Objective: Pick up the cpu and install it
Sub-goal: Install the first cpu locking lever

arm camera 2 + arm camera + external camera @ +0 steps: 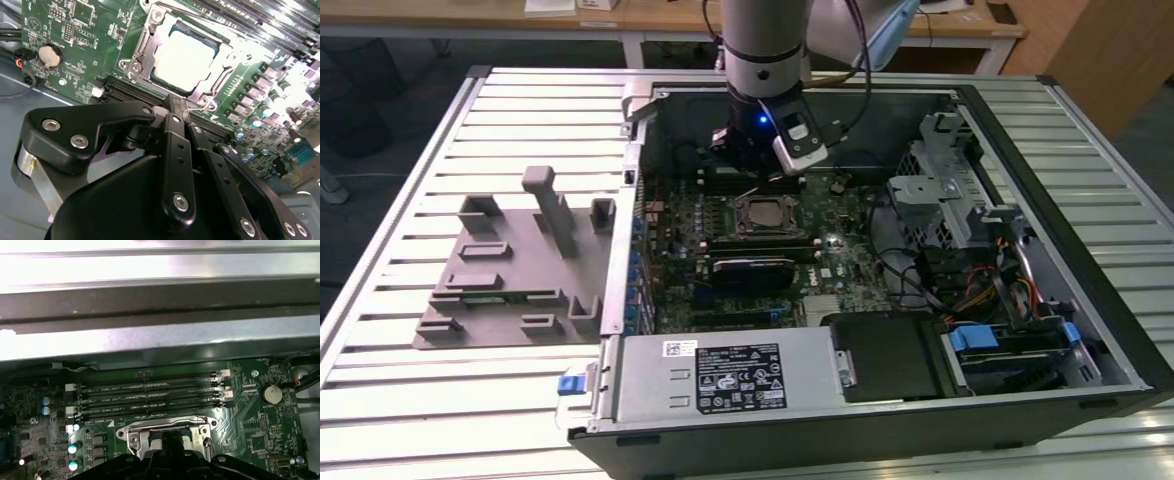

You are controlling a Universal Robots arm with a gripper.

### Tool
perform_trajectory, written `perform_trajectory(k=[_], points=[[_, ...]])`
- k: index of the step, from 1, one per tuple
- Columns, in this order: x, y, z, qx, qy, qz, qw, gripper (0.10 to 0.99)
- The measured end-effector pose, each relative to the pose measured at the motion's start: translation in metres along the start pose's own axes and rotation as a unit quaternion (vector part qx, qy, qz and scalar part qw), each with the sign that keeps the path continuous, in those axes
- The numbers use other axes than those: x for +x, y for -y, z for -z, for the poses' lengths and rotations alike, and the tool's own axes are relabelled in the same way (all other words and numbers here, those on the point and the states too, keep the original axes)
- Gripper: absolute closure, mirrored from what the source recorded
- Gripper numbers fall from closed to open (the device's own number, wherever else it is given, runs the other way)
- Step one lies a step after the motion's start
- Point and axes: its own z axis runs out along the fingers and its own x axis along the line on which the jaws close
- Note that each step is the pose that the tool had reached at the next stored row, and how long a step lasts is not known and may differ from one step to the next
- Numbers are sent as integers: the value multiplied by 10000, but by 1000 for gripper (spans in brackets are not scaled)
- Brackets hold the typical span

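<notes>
Silver-grey cpu (187, 62) on green motherboard (85, 40), black end effector (172, 117), grey fixture (507, 270), pale ribbed bench (400, 380), black case (1107, 290) with blue clips (974, 338).

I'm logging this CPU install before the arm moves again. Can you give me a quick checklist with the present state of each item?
1. The cpu in the socket frame: ok, it lies inside it.
2. Cpu flat and fully seated: cannot tell.
3. The gripper off the cpu: ok, it sits beside the socket.
4. Gripper holds nothing: ok, its fingers are closed together on nothing.
5. Memory slots unobstructed: no, the gripper hangs over the rear ones.
</notes>
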Motion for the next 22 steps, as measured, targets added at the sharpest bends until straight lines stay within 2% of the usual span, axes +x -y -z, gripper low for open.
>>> perform_trajectory(k=[4,10,18,20,22], points=[[-19,-33,-15,-17,0,0,10000,980],[-90,-55,-45,-19,0,-8,10000,980],[-84,-119,-61,-17,27,-93,10000,980],[-74,-122,-67,-18,60,-104,9999,980],[-64,-123,-78,-13,121,-120,9999,980]])
